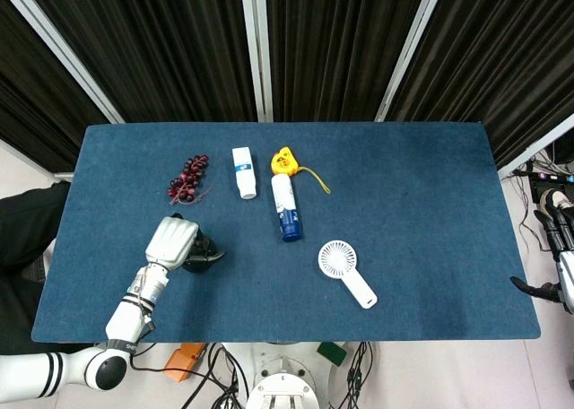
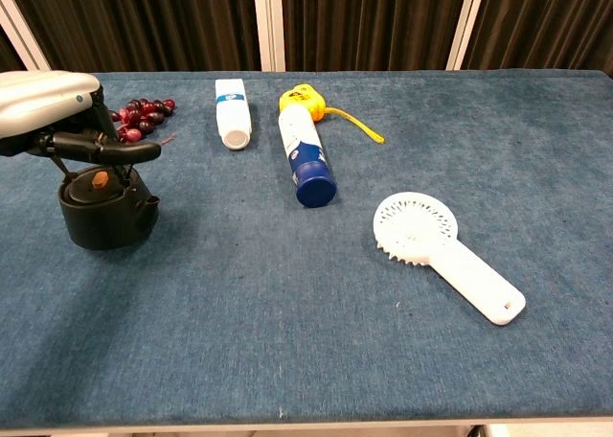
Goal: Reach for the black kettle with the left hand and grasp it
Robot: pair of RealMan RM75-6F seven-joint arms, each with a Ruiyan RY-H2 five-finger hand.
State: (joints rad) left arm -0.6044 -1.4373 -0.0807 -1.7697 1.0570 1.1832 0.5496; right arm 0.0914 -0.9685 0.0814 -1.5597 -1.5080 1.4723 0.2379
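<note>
Left hand (image 2: 53, 111) draped over the black kettle (image 2: 99, 210) near the table's (image 1: 421, 212) left front edge, fingers curled around the top handle and holding the kettle just off the table.

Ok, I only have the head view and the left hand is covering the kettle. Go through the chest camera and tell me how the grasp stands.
Observer: The black kettle hangs upright, with its base just off the table.
Operator: Give me the fingers.
Observer: The left hand is over the kettle. Its fingers lie along the raised handle, just above the orange knob on the lid, and hold it.
Operator: Now the spout.
Observer: The spout points away from the hand toward the table's middle, with nothing touching it.
</note>
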